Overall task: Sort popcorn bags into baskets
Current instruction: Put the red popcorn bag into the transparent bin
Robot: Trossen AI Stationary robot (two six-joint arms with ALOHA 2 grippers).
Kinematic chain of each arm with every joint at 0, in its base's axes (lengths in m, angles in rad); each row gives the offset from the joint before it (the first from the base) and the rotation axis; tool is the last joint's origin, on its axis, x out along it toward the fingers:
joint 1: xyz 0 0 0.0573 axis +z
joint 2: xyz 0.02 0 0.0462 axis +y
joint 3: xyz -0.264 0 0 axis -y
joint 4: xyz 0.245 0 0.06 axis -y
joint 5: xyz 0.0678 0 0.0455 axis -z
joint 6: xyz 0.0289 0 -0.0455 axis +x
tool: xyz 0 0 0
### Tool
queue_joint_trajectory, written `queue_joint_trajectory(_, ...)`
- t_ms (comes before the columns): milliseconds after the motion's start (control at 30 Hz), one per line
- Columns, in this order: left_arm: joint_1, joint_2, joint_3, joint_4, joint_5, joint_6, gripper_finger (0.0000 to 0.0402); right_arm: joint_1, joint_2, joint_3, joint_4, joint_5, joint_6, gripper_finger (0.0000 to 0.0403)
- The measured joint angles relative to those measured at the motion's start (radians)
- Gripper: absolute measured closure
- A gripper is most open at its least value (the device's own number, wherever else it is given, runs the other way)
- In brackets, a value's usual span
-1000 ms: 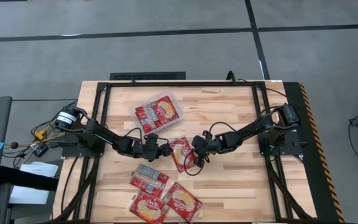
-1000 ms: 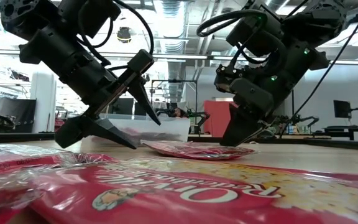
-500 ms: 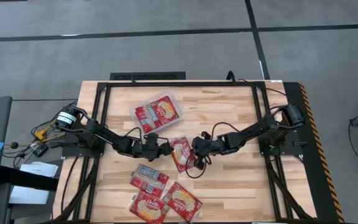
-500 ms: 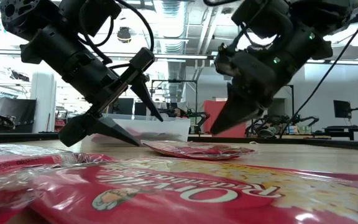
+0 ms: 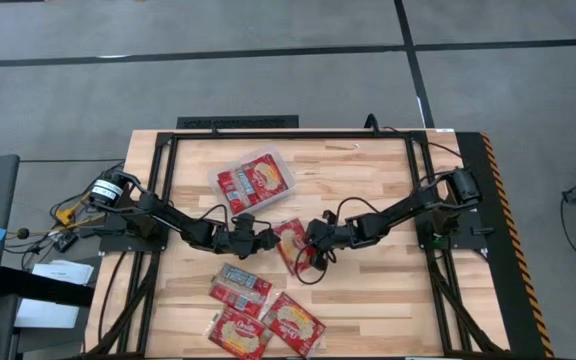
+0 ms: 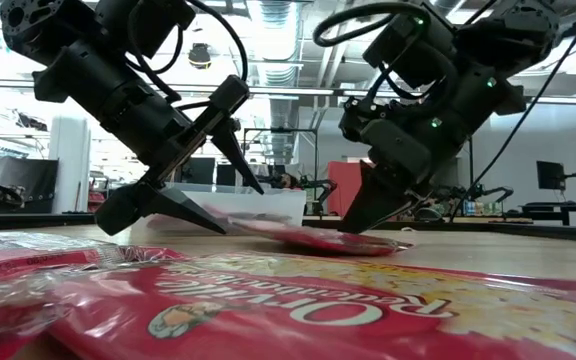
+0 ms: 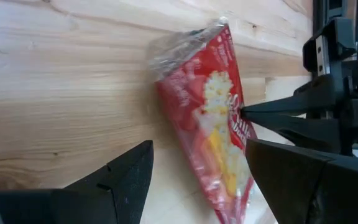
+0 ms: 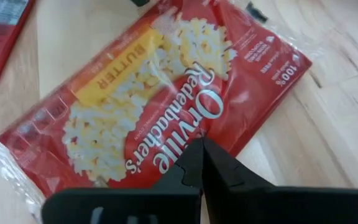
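One popcorn bag, red with its popcorn picture up, lies flat on the wooden table at mid-table. My left gripper stands open at the bag's left end, one finger low by the table and one above. My right gripper is shut, and its tips are on the same bag from the right. The basket, a clear tray at the far left of centre, holds two red bags. Three more bags lie flat near the front edge. My right gripper presses its shut fingertips down on the bag's printed face, by the lettering near one long edge. The fingers slant down from the table's right. The bag stays flat on the table. My left gripper has its lower fingertip at the bag's left edge; I cannot tell whether it touches.
Black frame rails run along the table's left, right and far sides. Cables trail from both arms over the table. A bag close to the low camera fills the foreground. Bare wood lies right of centre.
My right gripper rose, swung a little toward the left gripper, and came down with its shut tips on the bag. The bag's left edge now reaches the left gripper's lower finger.
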Motion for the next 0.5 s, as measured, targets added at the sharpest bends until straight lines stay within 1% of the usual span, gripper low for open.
queue_joint_trajectory(267, -0.003, 0.000, 0.001, 0.021, 0.003, 0.000, 0.0157, -0.013, 0.001, -0.001, 0.002, -0.007, -0.005, 0.0394)
queue_joint_trajectory(400, -0.010, 0.000, 0.001, 0.016, 0.002, 0.000, 0.0157, -0.018, 0.002, -0.001, 0.007, -0.009, -0.006, 0.0383)
queue_joint_trajectory(500, -0.012, 0.037, 0.008, 0.026, 0.001, -0.004, 0.0157, -0.024, 0.003, -0.002, 0.014, -0.011, -0.006, 0.0380)
